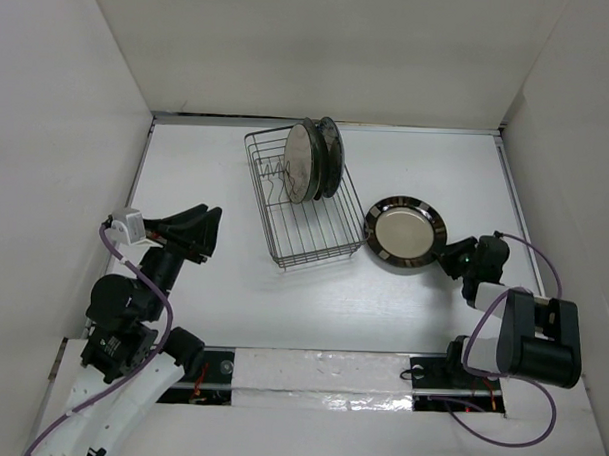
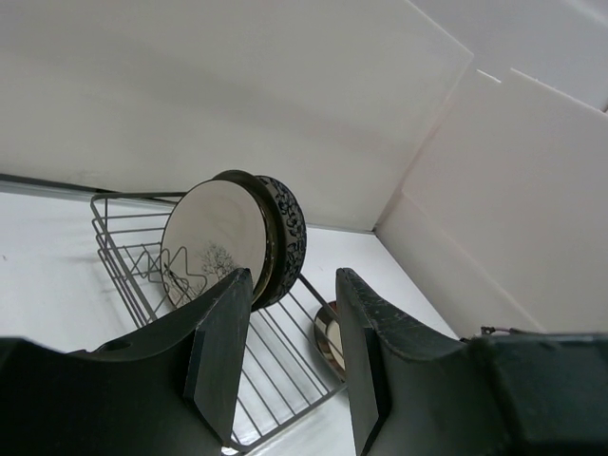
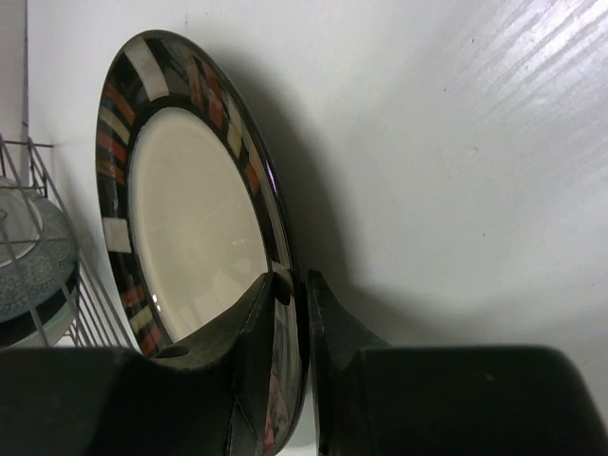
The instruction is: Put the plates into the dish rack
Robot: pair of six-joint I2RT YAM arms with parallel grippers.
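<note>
The black wire dish rack (image 1: pixel 304 238) stands mid-table with several plates upright at its far end; the front one is cream with a branch motif (image 1: pixel 301 163), a patterned one (image 1: pixel 330 154) behind. They also show in the left wrist view (image 2: pixel 214 242). The dark-rimmed plate with a cream centre (image 1: pixel 405 234) lies right of the rack. My right gripper (image 1: pixel 452 258) is shut on its near rim (image 3: pixel 285 313), one finger above and one below. My left gripper (image 1: pixel 207 225) is open and empty, left of the rack.
White walls close in the table at the back and both sides. The rack's near half (image 1: pixel 309 233) holds bare wires and tines (image 1: pixel 273 172). A cable (image 1: pixel 529 251) loops beside the right arm.
</note>
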